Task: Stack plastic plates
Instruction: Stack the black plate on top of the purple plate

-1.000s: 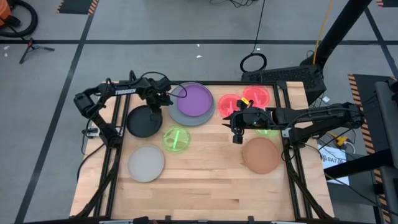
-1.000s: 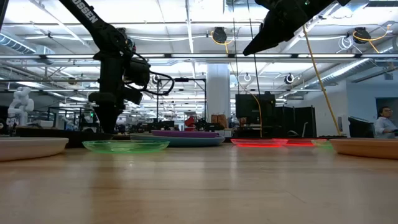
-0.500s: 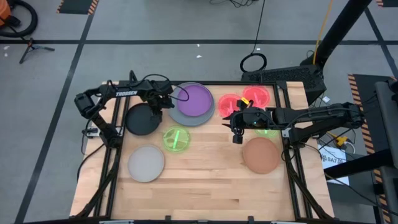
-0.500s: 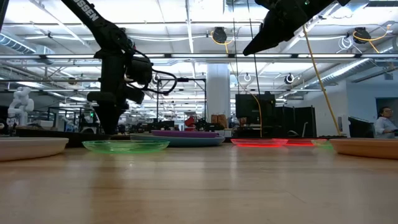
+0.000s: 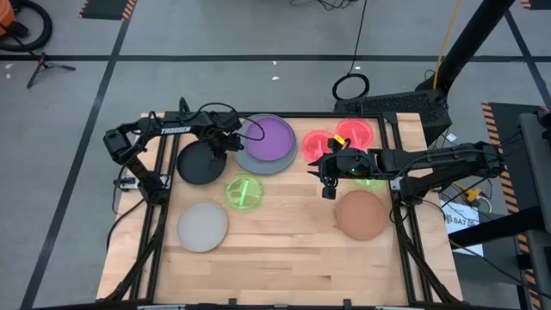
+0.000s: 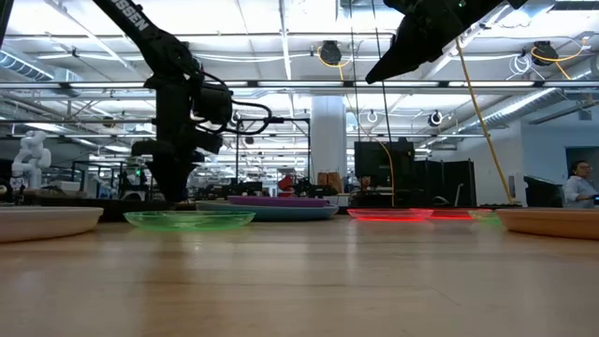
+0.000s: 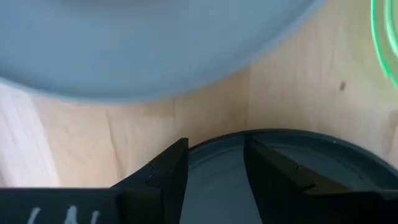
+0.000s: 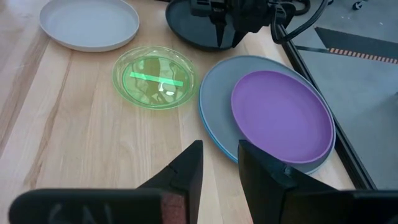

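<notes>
plastic plates spread over the worktop (image 5: 284, 250): purple plate (image 5: 274, 137) on a big grey plate (image 5: 255, 162) at far centre, black plate (image 5: 200, 165) left of them. left gripper (image 7: 214, 163) sits low over the black plate's right rim, fingers apart, nothing held. right gripper (image 8: 219, 163) hovers mid-right near the pink-red plates (image 5: 337, 139), fingers apart w/ nothing held.

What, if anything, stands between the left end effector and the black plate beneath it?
Nothing visible. The left end effector hangs open directly over the rim of the black plate, with only bare plate between its fingers. The grey plate carrying the purple plate lies just beyond, beside the black plate, not in the path.
</notes>
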Robot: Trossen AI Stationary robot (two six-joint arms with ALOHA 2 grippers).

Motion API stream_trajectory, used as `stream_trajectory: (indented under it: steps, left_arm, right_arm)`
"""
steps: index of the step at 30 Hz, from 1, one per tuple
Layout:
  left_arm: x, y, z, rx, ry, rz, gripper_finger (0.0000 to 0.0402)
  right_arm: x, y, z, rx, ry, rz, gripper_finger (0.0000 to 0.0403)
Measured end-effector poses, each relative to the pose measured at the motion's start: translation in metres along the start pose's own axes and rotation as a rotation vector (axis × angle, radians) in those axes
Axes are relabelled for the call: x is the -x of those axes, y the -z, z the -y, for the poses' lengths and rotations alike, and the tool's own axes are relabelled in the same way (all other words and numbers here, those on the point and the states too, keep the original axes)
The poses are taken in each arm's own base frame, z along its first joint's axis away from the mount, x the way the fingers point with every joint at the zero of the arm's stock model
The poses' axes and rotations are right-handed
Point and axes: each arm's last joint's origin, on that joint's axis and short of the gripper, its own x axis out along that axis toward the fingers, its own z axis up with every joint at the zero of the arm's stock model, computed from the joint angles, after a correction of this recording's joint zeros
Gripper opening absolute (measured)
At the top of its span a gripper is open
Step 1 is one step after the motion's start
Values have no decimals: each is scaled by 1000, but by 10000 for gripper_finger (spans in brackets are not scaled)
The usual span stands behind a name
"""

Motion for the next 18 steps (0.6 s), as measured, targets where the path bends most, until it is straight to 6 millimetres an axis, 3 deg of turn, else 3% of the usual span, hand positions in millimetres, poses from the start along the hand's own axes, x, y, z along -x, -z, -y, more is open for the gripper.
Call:
stream_trajectory:
  steps: [10, 18]
  left_arm:
    - [18, -13, -9, -62, -48, 55, 161]
    - [18, -5, -7, -193, -68, -83, 161]
  right_arm:
    - [0, 0, 0, 1, 0, -2, 93]
    - [0, 1, 0, 5, -1, -8, 93]
